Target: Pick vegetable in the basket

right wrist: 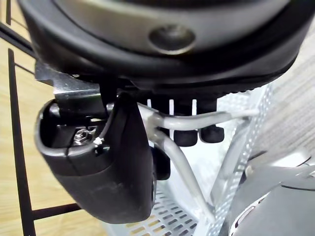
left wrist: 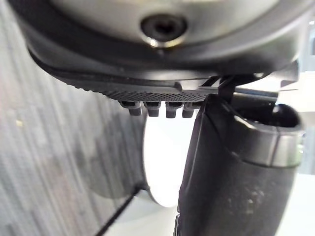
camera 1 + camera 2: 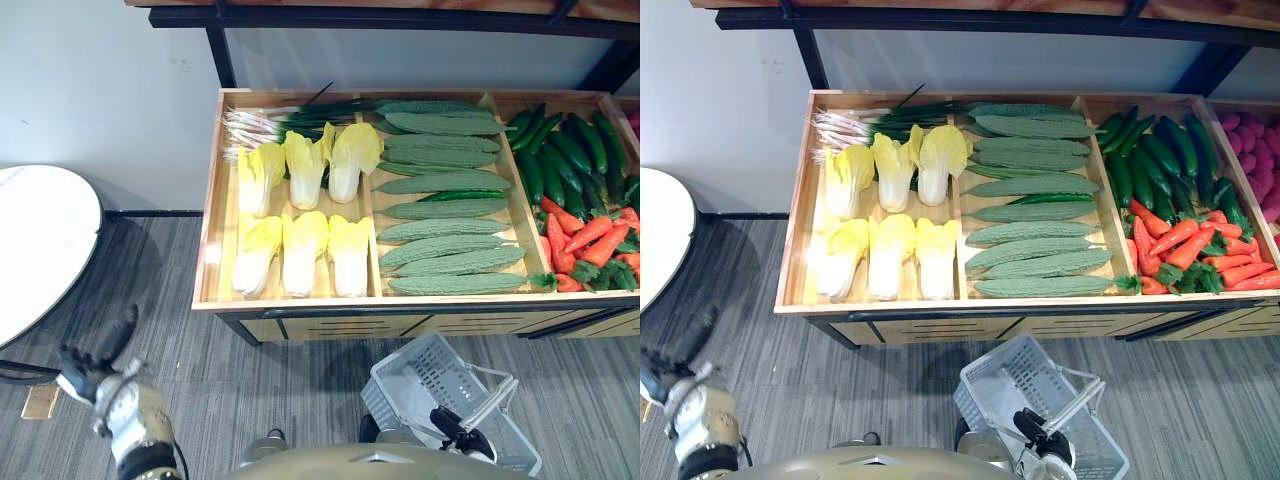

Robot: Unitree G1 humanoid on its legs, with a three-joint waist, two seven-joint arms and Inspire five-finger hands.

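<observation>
A wooden display stand (image 3: 290,303) holds yellow-white cabbages (image 3: 305,240), a stack of bumpy green gourds (image 3: 445,210), spring onions (image 3: 270,125), dark cucumbers (image 3: 560,150) and carrots (image 3: 590,240). A pale plastic basket (image 3: 430,375) hangs low in front of the stand, with no vegetable inside. My right hand (image 3: 460,432) is shut on its grey wire handle (image 1: 197,119), fingers curled over the wire. My left hand (image 3: 95,365) hovers at the lower left over the floor, open and holding nothing, far from the stand.
A round white table (image 3: 35,240) stands at the left, close to my left hand. Purple vegetables (image 3: 1255,150) fill a bin at the far right. A dark frame (image 3: 400,20) runs above the stand. Grey floor lies in front.
</observation>
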